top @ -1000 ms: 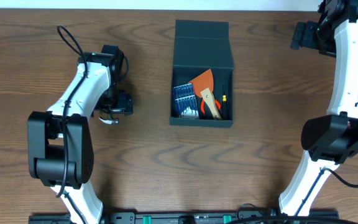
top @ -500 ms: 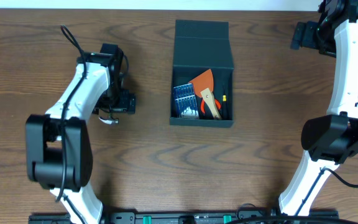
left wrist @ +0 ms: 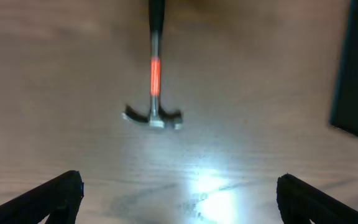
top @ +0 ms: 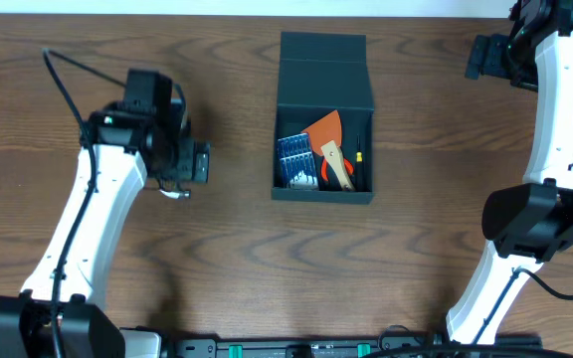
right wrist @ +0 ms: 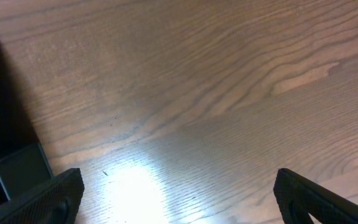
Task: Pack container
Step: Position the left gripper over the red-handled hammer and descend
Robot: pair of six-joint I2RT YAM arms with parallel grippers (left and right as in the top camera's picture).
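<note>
Your left gripper (left wrist: pixel 179 200) hangs spread wide by the hammer (left wrist: pixel 155 93), at nine o'clock of the container (top: pixel 323 72); your right gripper (right wrist: pixel 179 200) is spread too.

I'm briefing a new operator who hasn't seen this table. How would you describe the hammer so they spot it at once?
Find the container in the table's middle, then look left of it, under the left gripper. The hammer lies flat on the wood. Unlike the tools inside the container, it is outside, with a metal claw head and an orange band on its handle.
</note>
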